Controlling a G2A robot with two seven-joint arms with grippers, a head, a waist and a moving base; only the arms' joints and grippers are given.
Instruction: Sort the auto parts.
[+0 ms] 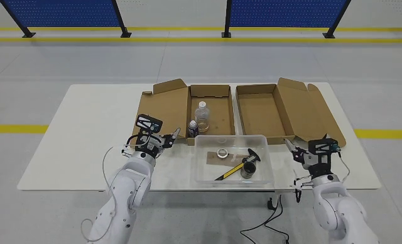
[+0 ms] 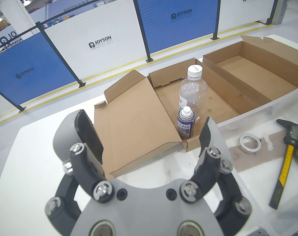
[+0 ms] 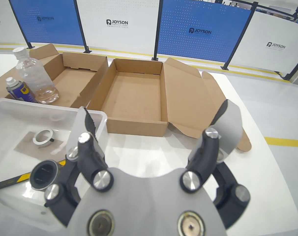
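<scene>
auto parts, unsorted, kept in a clear plastic bin [image 1: 197, 159] at the near middle of the tabletop [image 1: 81, 137].

- metal ring [image 1: 222, 154]: laid flat on a brown sheet [image 1: 211, 158] at the bin's far left. judged rigid, smooth, fairly light and likely slippery. best taken across its wall, one finger inside and one outside.
- caliper [image 1: 235, 169]: laid diagonally, yellow beam to the near left, dark head to the far right. judged stiff and head-heavy. best gripped on the beam close to the head.
- dark round part [image 1: 249, 170]: set just beside the caliper. judged the heaviest, to be clamped across its sides.

left box [image 1: 220, 115], beyond the bin: a clear bottle [image 1: 201, 115] and a spray can [image 1: 193, 128] are stood in it. right box [image 1: 257, 115] is set beside it.

left gripper [image 2: 144, 119]: fingers apart, nothing held, hung left of the bin.
right gripper [image 3: 155, 108]: fingers apart, nothing held, hung right of the bin.
</scene>
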